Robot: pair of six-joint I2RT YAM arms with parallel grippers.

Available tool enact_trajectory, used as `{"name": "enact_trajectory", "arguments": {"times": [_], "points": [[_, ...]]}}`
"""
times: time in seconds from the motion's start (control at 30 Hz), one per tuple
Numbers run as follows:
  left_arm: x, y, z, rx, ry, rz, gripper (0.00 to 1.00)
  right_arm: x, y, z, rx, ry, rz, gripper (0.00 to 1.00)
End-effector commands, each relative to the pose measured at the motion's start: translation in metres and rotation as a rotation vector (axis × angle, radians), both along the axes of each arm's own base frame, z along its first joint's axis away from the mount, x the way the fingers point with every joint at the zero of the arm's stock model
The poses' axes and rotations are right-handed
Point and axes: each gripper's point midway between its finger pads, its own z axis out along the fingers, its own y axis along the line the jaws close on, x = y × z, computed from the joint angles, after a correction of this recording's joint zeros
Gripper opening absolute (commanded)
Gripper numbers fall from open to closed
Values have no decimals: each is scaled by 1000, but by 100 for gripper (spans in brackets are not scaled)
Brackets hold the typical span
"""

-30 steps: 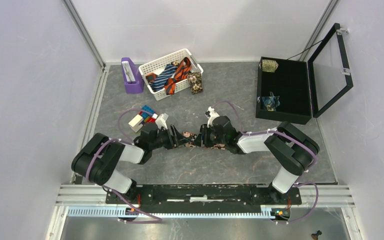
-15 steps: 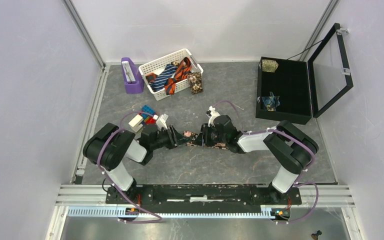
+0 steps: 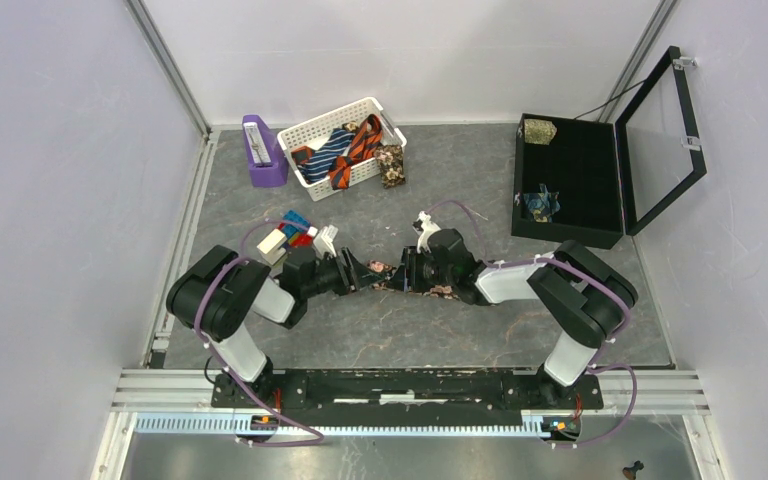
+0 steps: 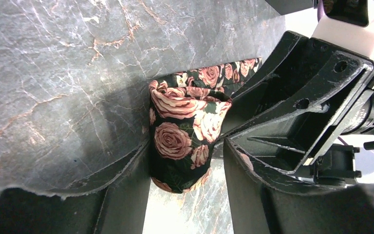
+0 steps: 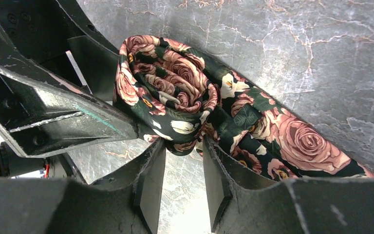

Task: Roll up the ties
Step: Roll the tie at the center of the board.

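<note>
A dark tie with pink roses lies at the table's middle, one end wound into a roll and the tail running off flat. My left gripper comes from the left and stands open round the roll. The roll leans on one finger with a gap to the other. My right gripper faces it from the right, its tips partly open round the roll's lower fold.
A white basket at the back holds striped ties. A tan floral tie hangs beside it. A purple holder stands left. Toy blocks lie by my left arm. An open black box holds rolled ties.
My left arm's elbow has swung inward, toward the table's middle. The roll and my right gripper have stayed in place.
</note>
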Motion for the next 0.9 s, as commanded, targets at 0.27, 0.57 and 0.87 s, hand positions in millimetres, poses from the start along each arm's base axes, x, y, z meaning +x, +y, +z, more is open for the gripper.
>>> {"name": "enact_trajectory", "arguments": {"times": [0.27,0.57,0.87], "points": [[8,2,-7,71,-53,-2,61,22,-1,40,39,-80,-2,50],[9,7,-8,105,-57,17,77,32,4,62,92,-100,-6,50],[18,17,-9,184,-86,53,89,35,6,45,77,-68,-23,45]]}}
